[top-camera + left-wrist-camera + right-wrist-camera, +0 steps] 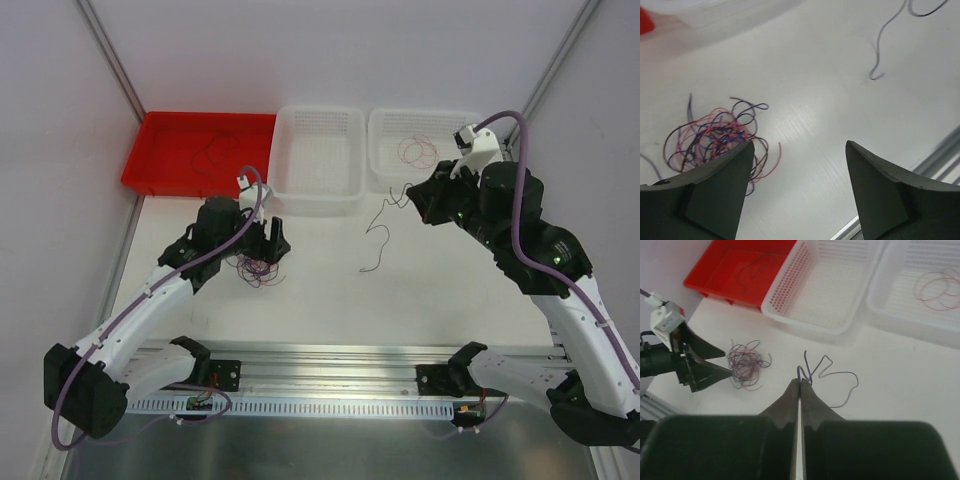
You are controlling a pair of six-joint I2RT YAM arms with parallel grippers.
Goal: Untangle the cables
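Note:
A tangle of thin red, purple and black cables [715, 137] lies on the white table, also seen as the tangle [258, 268] in the top view and the tangle [745, 362] in the right wrist view. My left gripper [799, 150] stands open just to its right, nothing between the fingers; its left finger [725, 175] overlaps the tangle's edge. My right gripper [801, 381] is shut on one end of a single dark purple cable [840, 374]. From the right gripper [408, 197], that cable [375, 240] trails down onto the table.
At the back stand a red tray [180, 150] holding a dark cable [752, 267], a white basket [315, 197] in the middle, and a second white basket [420, 113] with a red cable [937, 287]. An aluminium rail [330, 350] runs along the near edge.

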